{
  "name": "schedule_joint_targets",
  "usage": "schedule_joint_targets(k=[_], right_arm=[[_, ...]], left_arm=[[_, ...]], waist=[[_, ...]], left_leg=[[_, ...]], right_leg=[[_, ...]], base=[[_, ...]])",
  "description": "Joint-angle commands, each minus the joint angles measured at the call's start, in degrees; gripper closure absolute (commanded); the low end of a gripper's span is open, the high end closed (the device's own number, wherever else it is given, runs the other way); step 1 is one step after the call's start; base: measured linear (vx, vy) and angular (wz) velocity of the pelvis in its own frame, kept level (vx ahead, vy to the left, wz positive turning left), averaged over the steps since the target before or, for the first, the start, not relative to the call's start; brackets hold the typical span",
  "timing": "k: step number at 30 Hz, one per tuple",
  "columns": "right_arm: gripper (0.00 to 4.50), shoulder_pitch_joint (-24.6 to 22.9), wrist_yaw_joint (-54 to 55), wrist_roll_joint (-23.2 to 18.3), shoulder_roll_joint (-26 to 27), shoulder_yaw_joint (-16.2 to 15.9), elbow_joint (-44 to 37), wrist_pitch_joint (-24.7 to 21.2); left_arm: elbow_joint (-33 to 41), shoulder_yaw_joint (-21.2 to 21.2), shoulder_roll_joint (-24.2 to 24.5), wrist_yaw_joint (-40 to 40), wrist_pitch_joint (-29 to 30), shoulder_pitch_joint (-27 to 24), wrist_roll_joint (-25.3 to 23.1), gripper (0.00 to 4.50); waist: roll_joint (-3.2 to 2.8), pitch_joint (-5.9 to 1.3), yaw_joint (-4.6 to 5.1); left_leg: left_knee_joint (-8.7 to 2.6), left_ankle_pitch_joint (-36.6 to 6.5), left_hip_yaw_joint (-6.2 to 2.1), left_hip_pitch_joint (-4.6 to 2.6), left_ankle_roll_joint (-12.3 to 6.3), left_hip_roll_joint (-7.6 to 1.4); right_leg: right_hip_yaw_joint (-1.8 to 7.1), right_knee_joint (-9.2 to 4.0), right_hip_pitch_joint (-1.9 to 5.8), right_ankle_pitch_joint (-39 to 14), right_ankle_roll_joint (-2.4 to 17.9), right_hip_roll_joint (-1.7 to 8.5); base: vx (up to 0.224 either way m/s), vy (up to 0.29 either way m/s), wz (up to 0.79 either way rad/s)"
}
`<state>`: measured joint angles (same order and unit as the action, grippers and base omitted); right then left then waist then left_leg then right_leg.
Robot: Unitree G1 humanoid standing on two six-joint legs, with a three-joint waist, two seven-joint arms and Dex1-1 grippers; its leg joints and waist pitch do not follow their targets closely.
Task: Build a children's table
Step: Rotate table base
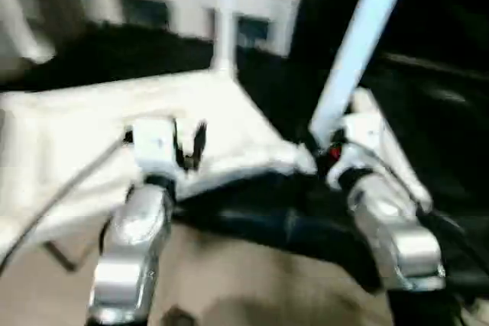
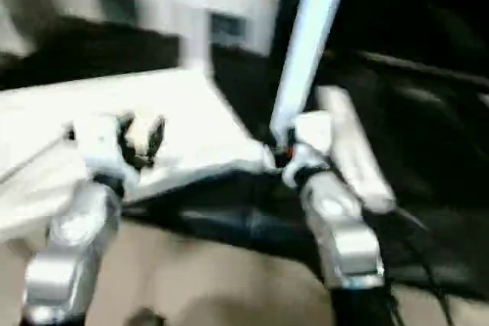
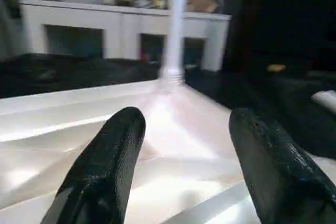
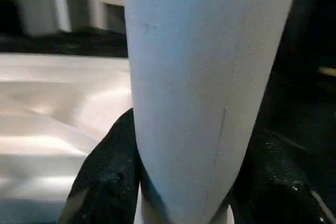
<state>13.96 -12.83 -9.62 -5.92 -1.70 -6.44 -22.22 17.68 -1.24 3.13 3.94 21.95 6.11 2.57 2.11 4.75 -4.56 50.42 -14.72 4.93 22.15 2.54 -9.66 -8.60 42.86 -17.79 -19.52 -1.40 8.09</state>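
Note:
The children's table top (image 1: 84,135) lies upside down, white with a ribbed underside (image 3: 173,129). One white leg (image 1: 225,20) stands upright in its far corner socket. My left gripper (image 1: 191,146) hovers open just above the top, nothing between its black fingers (image 3: 113,150). My right gripper (image 1: 330,154) is shut on a second white leg (image 1: 359,43), whose lower end sits at the top's near right corner (image 1: 302,159). That leg leans up and to the right. In the right wrist view the leg (image 4: 205,77) lies between both fingers (image 4: 110,177).
Another long white piece (image 2: 351,150) lies on the dark surface right of my right arm. A white cabinet (image 3: 121,30) stands at the back. Dark padding (image 1: 260,219) runs under the top's near edge, with tan floor (image 1: 229,280) in front.

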Motion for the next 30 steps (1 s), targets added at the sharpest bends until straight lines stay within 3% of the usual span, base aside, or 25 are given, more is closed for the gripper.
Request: schedule_joint_targets(k=[1, 2, 3, 4, 6, 7, 8, 9, 10, 11, 12, 14, 15, 16, 17, 18, 19, 21, 22, 23, 24, 25, 26, 27, 30], right_arm=[[2.62, 0.91, 0.45, -1.69, 0.49, 1.42, -0.05, -0.46], [2.62, 1.04, 0.49, -2.44, 0.85, 1.90, 0.24, -0.76], [2.62, 1.06, 0.40, -2.17, 0.67, 1.74, 0.25, -0.62], [2.62, 1.05, 0.40, -1.61, 0.39, 1.48, 0.19, -0.46], [2.62, 0.96, 0.52, -1.50, 0.49, 1.62, 0.23, -0.62], [2.62, 0.85, 0.49, -1.37, 0.40, 1.57, 0.24, -0.67], [2.62, 0.84, 0.42, -1.18, 0.32, 1.47, 0.30, -0.62], [2.62, 0.74, 0.44, -1.20, 0.37, 1.50, 0.22, -0.61], [2.62, 0.58, 0.49, -1.24, 0.45, 1.56, 0.08, -0.59], [2.62, 0.51, 0.62, -1.39, 0.58, 1.68, -0.01, -0.71], [2.62, 0.33, 0.75, -1.38, 0.58, 1.76, -0.05, -0.71], [2.62, -0.15, 0.87, -0.98, 0.22, 1.51, -0.09, -0.94], [2.62, -0.42, 0.82, -1.08, 0.15, 1.41, -0.10, -1.01], [2.62, -0.46, 0.88, -1.34, 0.22, 1.43, -0.20, -1.26], [2.62, -0.43, 0.78, -1.45, 0.26, 1.44, -0.27, -1.12], [2.62, -0.28, 0.45, -1.78, 0.31, 1.43, -0.48, -0.65], [2.62, -0.02, 0.06, -1.85, 0.16, 1.10, -0.67, -0.84], [2.62, 0.50, -0.68, -1.87, -0.10, 0.64, -0.74, -1.01], [2.62, 0.77, -1.02, -1.79, -0.13, 0.56, -0.64, -0.97], [2.62, 1.14, -1.95, -2.37, -0.10, 0.56, -0.52, -1.08], [2.62, 1.28, -2.36, -2.63, -0.13, 0.53, -0.47, -1.16], [2.62, 1.90, -4.29, -3.31, -0.76, -0.22, -0.26, -1.00], [2.62, 2.14, -5.09, -3.66, -1.02, -0.49, -0.21, -1.16], [2.62, 2.45, -5.84, -3.83, -1.23, -0.72, -0.07, -1.32], [2.62, 3.29, -7.17, -3.98, -2.20, -1.11, 0.69, -1.43]], left_arm=[[0.34, -0.07, 0.42, -0.61, 0.90, 0.70, -0.14, 1.47], [0.44, 0.15, 0.36, -0.53, 0.97, 0.62, -0.19, 1.47], [0.45, 0.20, 0.33, -0.56, 0.93, 0.64, -0.28, 1.47], [0.33, -0.04, 0.79, -0.16, 0.83, 0.82, -0.76, 1.47], [0.15, -0.35, 1.22, 0.40, 1.13, 0.92, -1.08, 1.47], [0.08, -0.42, 1.27, 0.51, 1.14, 0.92, -1.10, 1.47], [-0.01, -0.41, 1.33, 0.51, 1.07, 0.99, -1.08, 1.47], [-0.05, -0.48, 1.42, 0.60, 1.16, 1.04, -1.06, 1.47], [-0.13, -0.58, 1.57, 0.74, 1.32, 1.13, -1.03, 1.47], [-0.21, -0.66, 1.72, 0.85, 1.51, 1.27, -0.90, 1.47], [-0.26, -0.83, 1.84, 0.95, 1.65, 1.34, -0.88, 1.47], [-0.31, -1.12, 1.97, 1.18, 1.63, 1.34, -0.88, 1.47], [-0.34, -1.21, 1.95, 1.25, 1.66, 1.32, -0.89, 1.47], [-0.28, -1.25, 1.90, 1.28, 1.68, 1.26, -0.86, 1.47], [-0.25, -1.27, 1.91, 1.29, 1.71, 1.25, -0.88, 1.47], [-0.16, -1.34, 1.91, 1.31, 1.81, 1.21, -0.94, 1.47], [0.11, -1.36, 1.96, 1.51, 1.81, 0.99, -0.79, 1.47], [0.62, -1.81, 2.49, 2.21, 2.32, 0.62, -0.92, 1.47], [0.82, -2.19, 2.93, 2.51, 2.70, 0.50, -1.04, 1.47], [1.37, -3.28, 4.15, 5.49, 2.13, -0.17, 0.35, 1.47], [1.63, -3.75, 4.71, 6.76, 1.84, -0.48, 0.89, 1.47], [1.77, -4.36, 6.33, 10.08, 3.59, -1.33, 2.87, 1.47], [1.69, -4.57, 7.04, 11.48, 4.08, -1.60, 3.59, 1.47], [1.71, -4.93, 8.07, 13.00, 4.52, -1.84, 4.18, 1.47], [1.45, -6.77, 11.54, 16.44, 5.39, -2.48, 3.26, 1.30]], waist=[[-0.25, -1.88, 2.07], [-2.58, -2.49, 4.11], [-4.29, -2.71, 4.03], [-3.67, -3.43, 5.57], [-3.36, -3.30, 6.05], [-1.70, -3.92, 7.02], [-1.43, -4.20, 7.30], [-0.17, -4.56, 7.57], [2.50, -5.11, 5.60], [3.58, -5.85, 2.57], [3.64, -5.75, 2.32], [2.50, -5.29, 1.77], [1.33, -5.31, 1.07], [-1.62, -5.65, 0.51], [-3.07, -5.86, 1.45], [-4.39, -6.41, 4.23], [-3.38, -7.53, 3.31], [-3.08, -7.48, 3.20], [-1.88, -7.27, 2.34], [-0.12, -7.09, 1.57], [3.19, -7.38, 0.85], [3.51, -6.55, -0.54], [3.36, -6.74, -0.48], [2.27, -6.54, -0.43], [0.96, -5.70, 0.72]], left_leg=[[-3.88, -21.55, -1.64, -6.70, 1.61, -1.30], [-12.39, -40.04, -3.85, -9.96, 6.93, -3.04], [-22.33, -54.21, -8.12, -8.45, 8.61, -5.23], [-21.93, -47.57, -9.26, -9.52, 4.71, -4.43], [-21.60, -41.24, -8.84, -10.48, -0.68, -3.46], [-21.93, -29.91, -9.01, -11.21, -8.47, -2.27], [-22.08, -26.01, -8.95, -11.57, -9.89, -1.39], [-21.97, -21.37, -8.47, -11.54, -10.68, -0.33], [-17.14, -12.25, -4.02, -6.25, -9.74, 4.07], [-6.52, -8.08, -1.70, -1.59, -6.67, 4.91], [-5.78, -4.77, -1.90, 0.14, -5.24, 4.50], [-6.16, 3.37, -1.89, 2.11, -2.55, 3.31], [-9.90, 10.27, -1.29, 3.14, -2.80, 2.40], [-16.85, 14.86, -0.90, 0.29, -4.90, 0.67], [-18.42, 13.89, -1.73, -3.23, -5.77, -0.22], [-20.64, 3.55, -9.44, -7.62, -16.14, -6.52], [-18.49, 2.60, -9.76, -9.03, -23.13, -7.85], [-17.42, 12.61, -8.52, -8.33, -25.70, -6.98], [-17.00, 28.49, -6.11, -6.77, -26.01, -6.12], [-15.71, 42.48, -3.78, -4.41, -24.19, -5.11], [-13.39, 31.73, 0.15, -1.69, -16.98, -0.04], [-13.26, 13.65, 1.16, 0.37, -10.79, 1.93], [-14.47, 8.99, 0.75, 0.35, -8.36, 0.99], [-16.54, 4.71, 0.79, -0.17, -4.56, 0.21], [-18.67, -3.56, 1.00, -1.12, -1.75, -1.84]], right_leg=[[4.63, -13.75, -0.28, -52.95, 10.77, 6.47], [-0.64, -6.82, -0.84, -27.61, 9.18, -0.81], [1.38, 1.68, -2.14, -5.87, 5.09, -3.78], [1.95, 1.35, -3.21, -0.14, 2.81, -3.95], [2.37, 0.66, -4.26, 2.18, 1.96, -4.00], [3.11, -1.50, -3.93, 3.86, 1.73, -3.33], [3.63, -2.78, -3.45, 4.21, 1.84, -2.85], [4.90, -4.91, -2.50, 3.72, 1.79, -2.03], [10.42, -10.39, 4.85, -3.84, 1.87, 1.98], [17.77, -14.71, 9.97, -21.90, 11.30, 8.22], [17.07, -14.21, 10.24, -18.60, 13.46, 7.30], [15.01, -13.67, 9.23, -1.75, 20.58, 4.87], [10.96, -13.60, 8.66, 3.03, 22.02, 1.81], [6.15, -13.10, 6.82, -0.53, 17.82, -2.64], [3.84, -11.81, 5.23, -1.86, 14.01, -4.99], [3.42, -0.85, -2.28, -6.37, 6.16, -7.43], [4.77, 0.79, -4.63, -5.69, 1.66, -5.21], [5.37, 1.45, -6.71, -0.15, -1.48, -4.69], [5.95, 0.83, -7.56, 7.27, -3.81, -4.17], [8.35, -2.93, -7.15, 18.64, -3.62, -2.55], [11.50, -8.73, -5.41, 30.57, -3.15, -0.32], [13.65, -9.45, -3.82, 32.94, -1.92, 3.02], [13.14, -9.01, -2.67, 32.67, -0.15, 3.22], [10.92, -8.98, -2.21, 25.98, 3.26, 0.98], [9.45, -9.66, -2.92, 9.16, 10.61, -1.21]], base=[[0.014, 0.105, 0.60], [0.002, 0.083, 0.27], [0.002, 0.083, 0.27], [0.051, 0.095, -0.07], [0.098, 0.104, -0.23], [0.116, 0.071, -0.27], [0.140, 0.021, -0.34], [0.140, 0.021, -0.34], [0.143, -0.035, -0.11], [0.188, -0.034, 0.08], [0.188, -0.034, 0.08], [0.214, 0.003, 0.06], [0.201, 0.009, 0.04], [0.204, 0.033, 0.07], [0.200, 0.073, 0.02], [0.200, 0.073, 0.02], [0.205, 0.060, -0.02], [0.195, 0.025, 0.10], [0.133, 0.023, 0.05], [0.056, -0.005, 0.06], [0.056, -0.005, 0.06], [0.000, 0.000, 0.00], [0.005, -0.068, 0.09], [0.005, -0.068, 0.09], [0.001, -0.024, 0.00]])
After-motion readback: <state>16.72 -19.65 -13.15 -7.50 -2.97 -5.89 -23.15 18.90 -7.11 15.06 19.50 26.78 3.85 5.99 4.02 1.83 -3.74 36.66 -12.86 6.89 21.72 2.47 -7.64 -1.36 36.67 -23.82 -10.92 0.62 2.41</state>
